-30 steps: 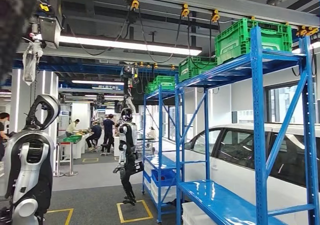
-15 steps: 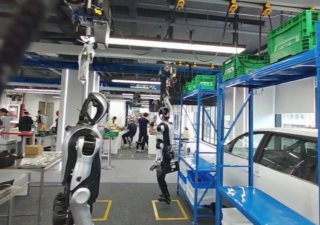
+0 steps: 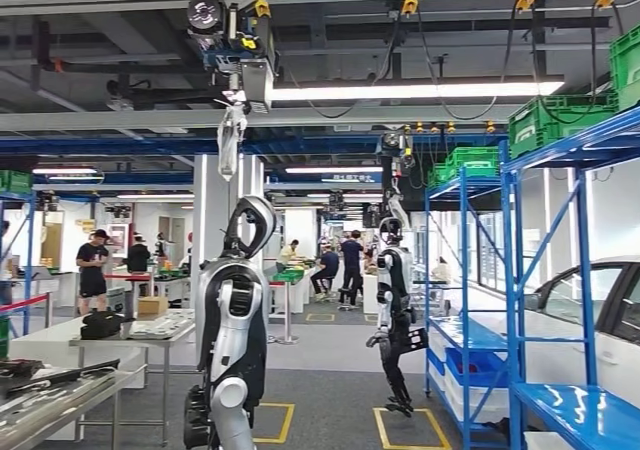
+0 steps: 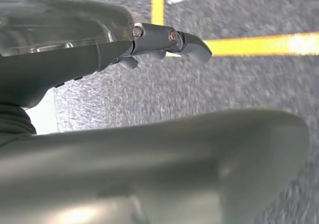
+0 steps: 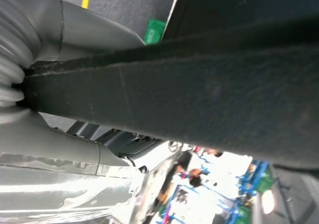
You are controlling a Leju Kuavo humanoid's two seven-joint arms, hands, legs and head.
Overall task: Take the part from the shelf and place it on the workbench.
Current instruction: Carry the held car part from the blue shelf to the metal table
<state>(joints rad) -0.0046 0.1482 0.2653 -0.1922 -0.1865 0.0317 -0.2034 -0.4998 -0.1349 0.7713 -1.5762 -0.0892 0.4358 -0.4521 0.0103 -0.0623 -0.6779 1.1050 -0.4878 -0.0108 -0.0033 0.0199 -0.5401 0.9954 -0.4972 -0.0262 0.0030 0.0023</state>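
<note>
Right robot hand (image 5: 56,149) clamps dark part (image 5: 195,84); grip hidden, hold looks edge-on.
Left robot hand (image 4: 112,45) hangs over floor (image 4: 244,84), fingers straight, holding nothing.
Risk: part slips in transit; counter (image 3: 68,395) far left, robot (image 3: 230,340) beside it, collision possible.

The left hand (image 4: 112,50) is showing smooth grey shells, dark fingers (image 4: 188,42) pinned by small silver screws, while the right hand (image 5: 68,149) is showing a pale ribbed cover and glossy grey casing.
</note>
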